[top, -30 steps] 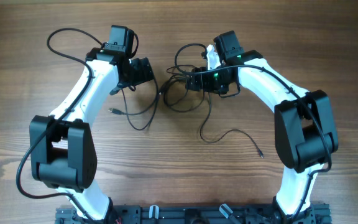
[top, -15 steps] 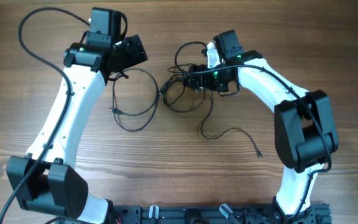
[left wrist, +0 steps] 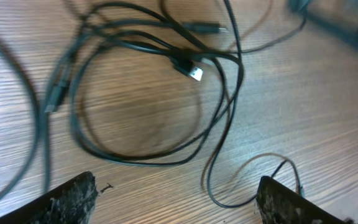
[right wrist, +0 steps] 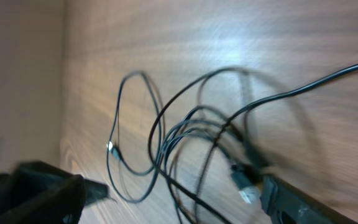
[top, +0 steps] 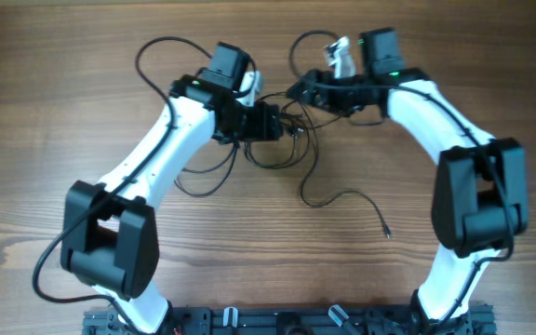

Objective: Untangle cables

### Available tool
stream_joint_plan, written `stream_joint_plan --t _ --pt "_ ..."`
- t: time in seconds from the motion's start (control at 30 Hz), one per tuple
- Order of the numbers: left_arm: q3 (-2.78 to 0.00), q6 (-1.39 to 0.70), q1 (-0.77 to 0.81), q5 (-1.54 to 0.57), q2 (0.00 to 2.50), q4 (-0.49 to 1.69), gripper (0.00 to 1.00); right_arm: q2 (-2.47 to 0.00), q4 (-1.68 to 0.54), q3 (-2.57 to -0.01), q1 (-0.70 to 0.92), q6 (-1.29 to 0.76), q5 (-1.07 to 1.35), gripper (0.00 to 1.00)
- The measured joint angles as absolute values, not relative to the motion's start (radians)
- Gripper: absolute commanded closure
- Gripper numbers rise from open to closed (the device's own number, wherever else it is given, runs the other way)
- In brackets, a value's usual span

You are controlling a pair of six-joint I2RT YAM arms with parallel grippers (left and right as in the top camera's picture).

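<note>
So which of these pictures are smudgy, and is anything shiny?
Overhead: mostly sharp apart from the blurred grippers, with even light, and the cables are crisp with faint shadows. Left wrist: the plug in the middle is clear, but the edges and top right corner go fuzzy. Right wrist: the smudgiest, with the cables smeared and a pale shiny patch on the table.

Table (top: 45, 112): brown wood, matte, filling the whole overhead view from side to side
Grain: long fine streaks running left to right in the overhead view, with darker swirls toward the lower left
Table edge (right wrist: 63, 93): seen only from the right wrist, a straight line running up the left of that view
Beyond the edge: a plain dull beige surface (right wrist: 17, 74), blurred; wall or floor cannot be told
Light: even, from above; a pale sheen (right wrist: 229, 37) lies on the wood in the right wrist view; shadows are soft and faint
</note>
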State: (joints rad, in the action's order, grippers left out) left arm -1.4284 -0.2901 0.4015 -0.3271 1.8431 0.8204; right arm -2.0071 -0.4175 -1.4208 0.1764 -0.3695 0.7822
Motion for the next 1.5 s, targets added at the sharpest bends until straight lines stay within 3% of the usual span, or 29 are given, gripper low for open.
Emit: stream_joint_plan --t 0.2,0.47,0.53,0.57,0.6,0.93,1.33,1.5 --pt "-1.428 -0.289 0.472 -0.319 1.935 0.73 0.21 -1.999 -0.554 -1.419 0.114 -0.369 0.602 0.0" --pt "-1.428 -0.281 0.573 -0.27 2.067 0.612 0.46 -1.999 -0.647 -1.412 0.115 -0.369 0.431 0.0" --pt "-1.428 -0.282 0.588 -0.221 2.094 0.612 0.57 -1.999 -0.659 -1.41 0.115 -0.37 0.421 0.0" --pt "-1.43 -0.279 0.591 -0.205 2.095 0.609 0.89 -1.999 -0.667 -1.409 0.115 -0.369 0.417 0.0" --pt "-1.43 -0.282 0.595 -0.175 2.098 0.608 0.96 -1.999 -0.672 -1.409 0.115 -0.369 0.414 0.0" --pt "-1.43 -0.282 0.596 -0.092 2.067 0.636 0.96 -1.999 -0.694 -1.409 0.115 -0.369 0.41 0.0" --pt "-1.439 -0.274 0.596 0.377 1.615 0.627 0.96 -1.999 -0.702 -1.409 0.18 -0.358 0.41 0.0" --pt "-1.439 -0.273 0.596 0.583 1.487 0.509 0.96 -1.999 -0.696 -1.409 0.244 -0.357 0.41 0.0"
